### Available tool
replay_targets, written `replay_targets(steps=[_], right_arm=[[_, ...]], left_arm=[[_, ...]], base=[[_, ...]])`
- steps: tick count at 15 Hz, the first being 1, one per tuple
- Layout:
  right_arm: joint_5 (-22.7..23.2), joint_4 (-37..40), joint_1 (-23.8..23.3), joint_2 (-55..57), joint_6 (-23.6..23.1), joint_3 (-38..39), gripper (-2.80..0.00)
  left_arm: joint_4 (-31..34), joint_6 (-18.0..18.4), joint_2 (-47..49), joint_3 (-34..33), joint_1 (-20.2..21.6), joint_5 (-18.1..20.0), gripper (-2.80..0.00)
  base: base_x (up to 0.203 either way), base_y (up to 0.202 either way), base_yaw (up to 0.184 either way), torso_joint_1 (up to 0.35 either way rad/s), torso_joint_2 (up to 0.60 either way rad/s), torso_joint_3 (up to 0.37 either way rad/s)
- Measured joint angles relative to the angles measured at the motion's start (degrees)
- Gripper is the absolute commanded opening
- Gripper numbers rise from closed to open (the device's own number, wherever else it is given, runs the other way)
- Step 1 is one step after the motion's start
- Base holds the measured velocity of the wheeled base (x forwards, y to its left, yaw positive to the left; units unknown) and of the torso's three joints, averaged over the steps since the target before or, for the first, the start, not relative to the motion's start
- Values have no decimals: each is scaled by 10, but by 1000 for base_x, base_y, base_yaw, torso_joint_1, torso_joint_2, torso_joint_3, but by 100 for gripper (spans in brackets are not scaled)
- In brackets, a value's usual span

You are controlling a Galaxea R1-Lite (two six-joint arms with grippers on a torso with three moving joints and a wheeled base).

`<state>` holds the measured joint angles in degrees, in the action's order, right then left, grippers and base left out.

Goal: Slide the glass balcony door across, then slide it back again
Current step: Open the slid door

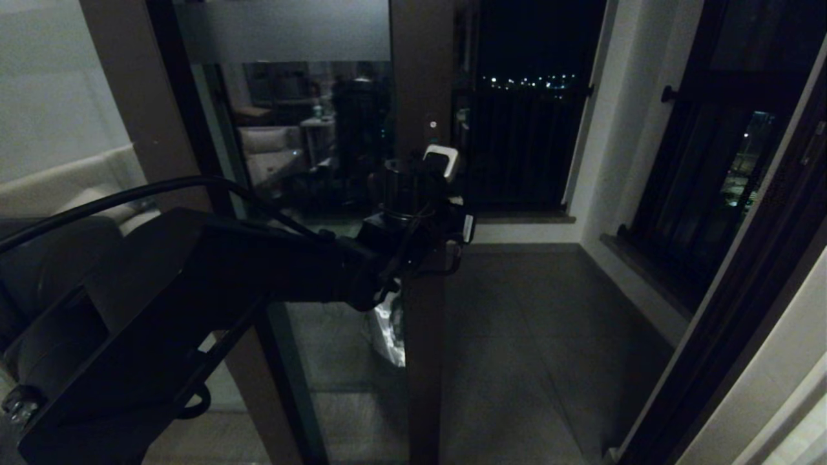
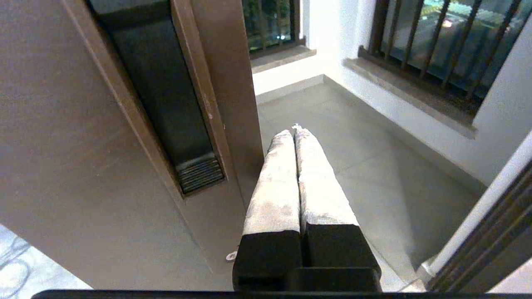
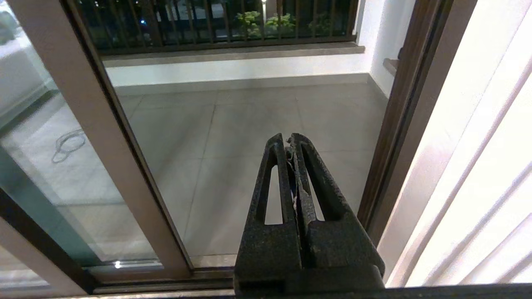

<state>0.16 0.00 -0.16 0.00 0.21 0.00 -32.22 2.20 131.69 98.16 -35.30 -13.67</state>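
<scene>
My left fingers (image 2: 296,137) are pressed together, holding nothing, just beside the door (image 2: 216,83) stile's edge, placed to push it along. My right fingers (image 3: 289,143), also pressed together, hang idle facing the opening.

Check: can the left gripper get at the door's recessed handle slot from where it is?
Probably yes. The left gripper, shut, sits right beside the glass balcony door stile, with nothing between it and the handle slot.

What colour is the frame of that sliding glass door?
Dark brown; the glass balcony door shows it best in the left wrist view.
</scene>
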Motion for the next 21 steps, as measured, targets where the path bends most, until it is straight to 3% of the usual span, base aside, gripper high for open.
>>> replay_targets(steps=[12,21], right_arm=[[0,0,0,0,0,0,-280],[0,0,0,0,0,0,-280]], left_arm=[[-16,-1,-36,-65,52,-1,-280],[-91,3,-51,-117,110,-1,-280]], base=[[0,0,0,0,0,0],[0,0,0,0,0,0]])
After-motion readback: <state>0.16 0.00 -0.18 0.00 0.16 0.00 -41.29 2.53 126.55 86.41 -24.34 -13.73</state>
